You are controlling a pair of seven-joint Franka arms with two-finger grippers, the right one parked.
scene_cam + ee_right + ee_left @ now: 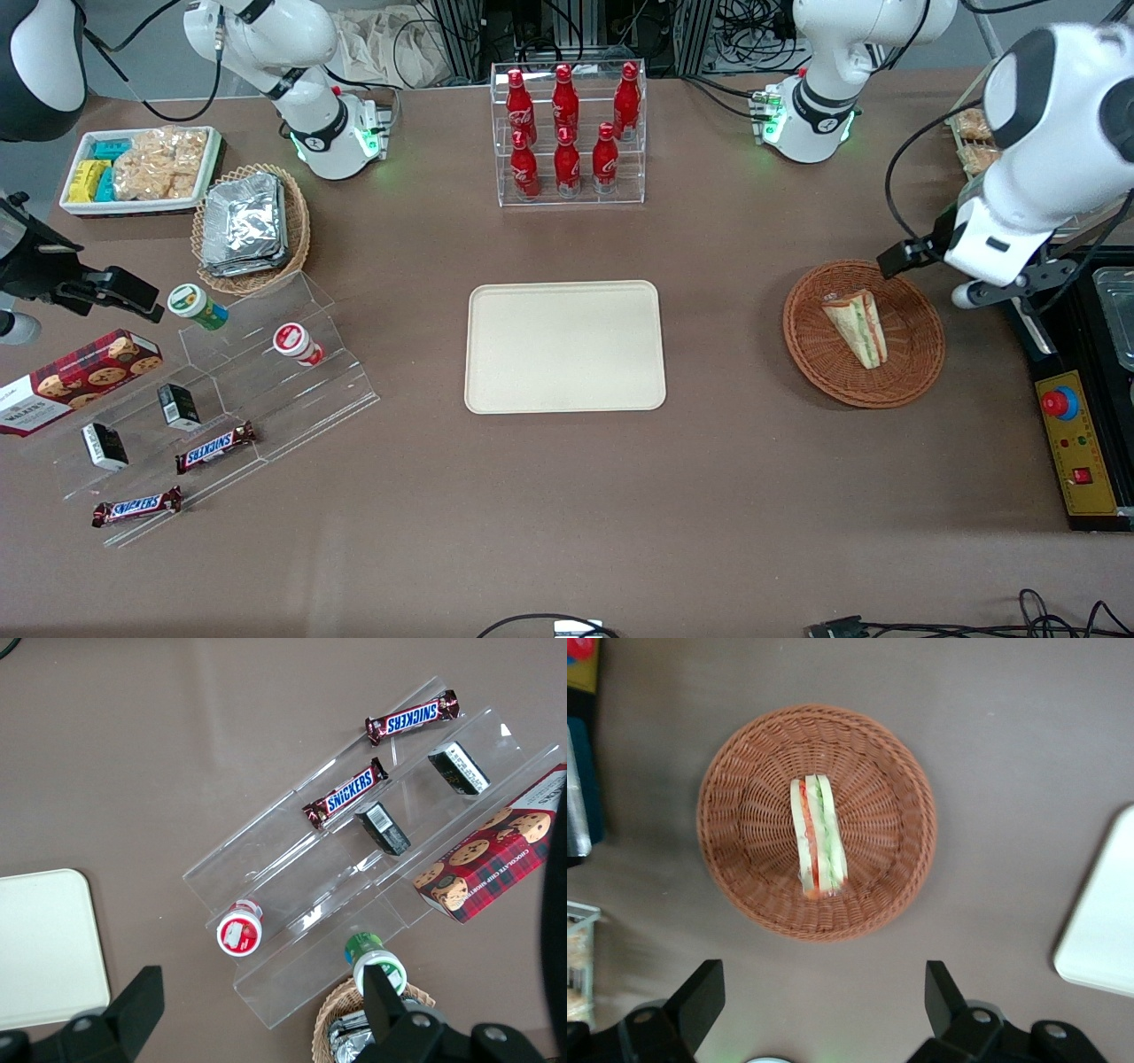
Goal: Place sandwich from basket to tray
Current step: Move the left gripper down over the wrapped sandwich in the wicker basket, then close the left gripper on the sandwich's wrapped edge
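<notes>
Sandwich (pixel 857 326): one wrapped wedge, lying on its side in the middle of the basket (pixel 912 377), toward the working arm's end of the bench; tray (pixel 564 346) bare at bench centre, well apart from the basket. Gripper (pixel 824 997): hovering above the basket, jaws spread wide and holding nothing. Handling advice: centre over the wedge, set the jaws across its bread faces, descend inside the rim, then close gently so the filling is not crushed.
</notes>
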